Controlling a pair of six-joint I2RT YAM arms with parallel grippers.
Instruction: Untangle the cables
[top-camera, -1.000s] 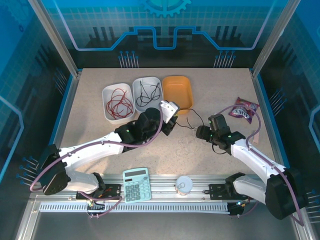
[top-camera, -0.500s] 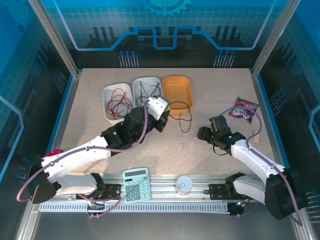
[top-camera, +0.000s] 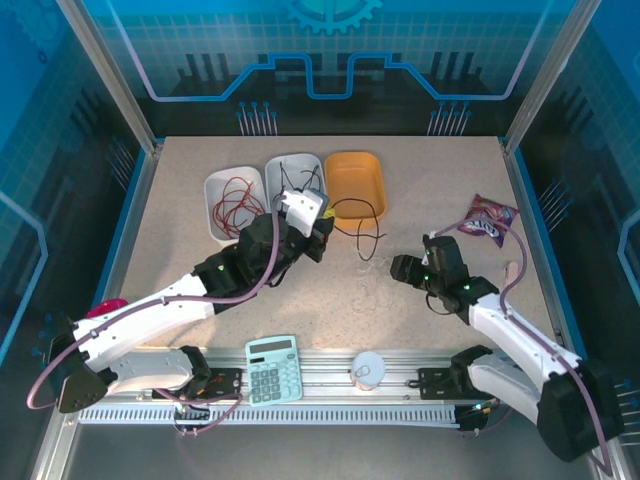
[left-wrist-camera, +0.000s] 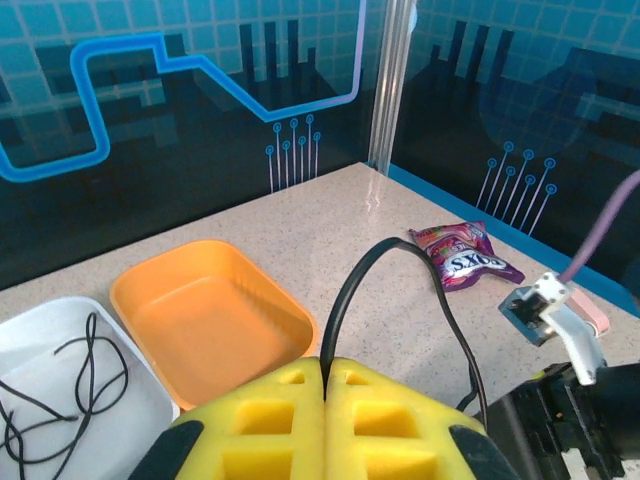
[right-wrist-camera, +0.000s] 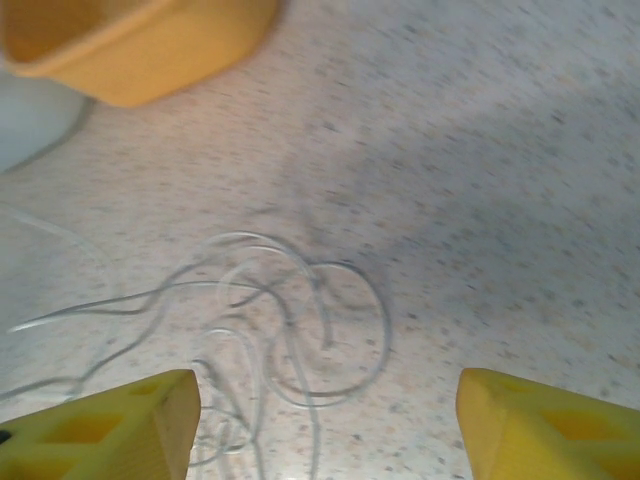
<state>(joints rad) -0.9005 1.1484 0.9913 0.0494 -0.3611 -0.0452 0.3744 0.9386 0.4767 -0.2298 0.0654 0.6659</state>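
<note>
Bench (top-camera: 430, 180) has three trays at the back. Left gripper (left-wrist-camera: 325, 365): jaws closed on a black cable (left-wrist-camera: 345, 290) that arcs up beside the orange tray (left-wrist-camera: 210, 320). Right gripper (right-wrist-camera: 325, 420): jaws open, above the clear cable (right-wrist-camera: 300, 330) lying looped on the bench. Red cable (top-camera: 235, 208) is in the left white tray (top-camera: 210, 195), more black cables (top-camera: 285, 180) in the middle white tray (top-camera: 295, 157).

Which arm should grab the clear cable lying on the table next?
Right. The right gripper is open just over the clear cable looped on the table, with the loops between its fingers. The left gripper is shut on the black cable, so it is occupied.
</note>
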